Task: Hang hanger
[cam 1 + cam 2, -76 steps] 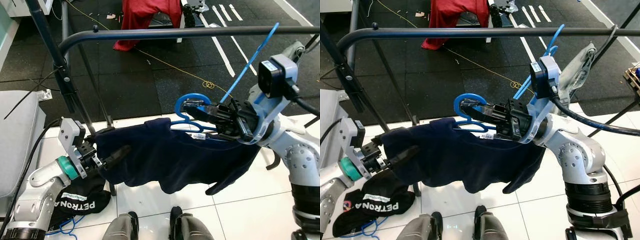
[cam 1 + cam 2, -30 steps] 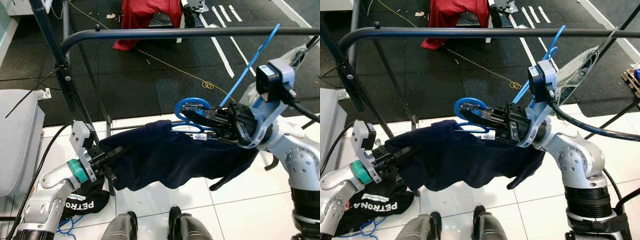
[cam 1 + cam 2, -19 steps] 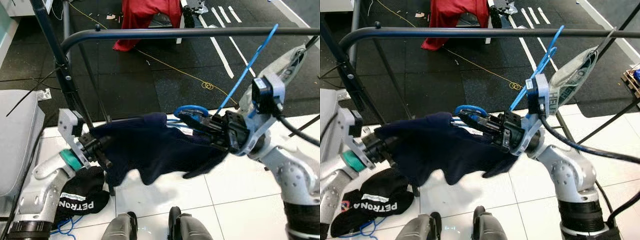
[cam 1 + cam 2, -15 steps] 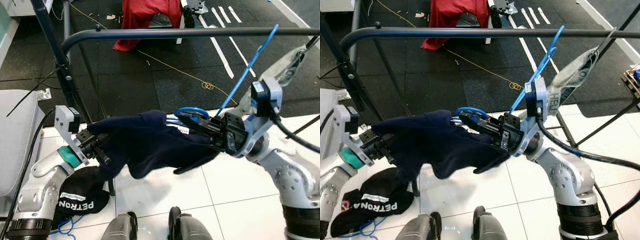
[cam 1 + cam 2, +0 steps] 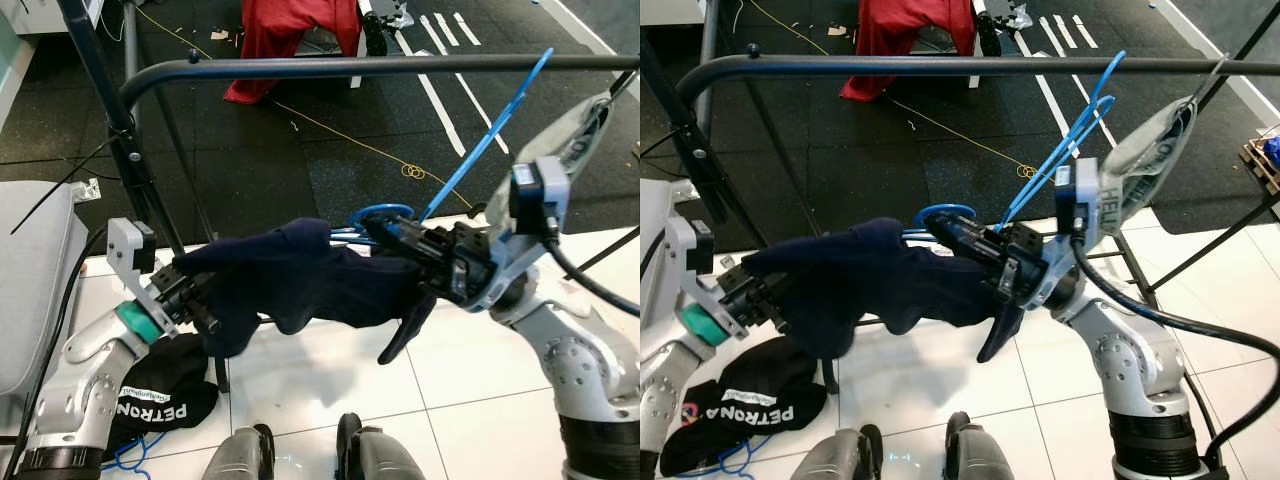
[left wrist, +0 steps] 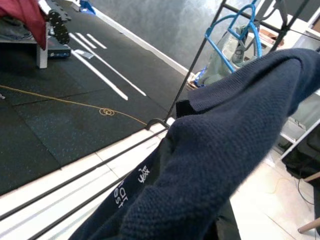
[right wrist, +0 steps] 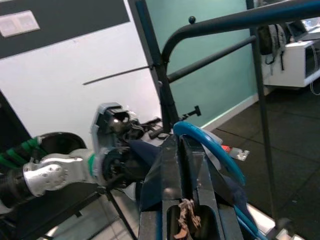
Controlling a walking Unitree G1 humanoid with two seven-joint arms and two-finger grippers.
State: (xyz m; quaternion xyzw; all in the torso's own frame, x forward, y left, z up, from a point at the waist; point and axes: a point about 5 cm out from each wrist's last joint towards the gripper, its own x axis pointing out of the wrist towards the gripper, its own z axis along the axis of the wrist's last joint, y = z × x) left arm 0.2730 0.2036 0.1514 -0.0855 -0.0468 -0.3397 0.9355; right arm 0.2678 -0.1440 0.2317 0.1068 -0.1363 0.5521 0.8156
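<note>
A navy sweater (image 5: 300, 280) is draped over a blue hanger whose hook (image 5: 380, 212) sticks out at its top. My right gripper (image 5: 385, 232) is shut on the hanger just below the hook, and in the right wrist view its fingers (image 7: 181, 142) are pressed together under the blue hook (image 7: 220, 155). My left gripper (image 5: 195, 295) is buried in the sweater's left end and shut on the cloth. The sweater hangs between both arms, below and in front of the dark rack rail (image 5: 400, 65). One sleeve (image 5: 405, 325) dangles under the right gripper.
Other blue hangers (image 5: 490, 130) and a grey bag (image 5: 1140, 160) hang on the rail at the right. The rack's upright (image 5: 130, 150) stands at the left by a grey cushion (image 5: 30, 280). A black garment (image 5: 160, 395) lies on the tiles. A red garment (image 5: 300, 30) is at the back.
The sweater has been bunched closer together between the arms. Its right sleeve still hangs down. The right gripper has drawn in to the left.
</note>
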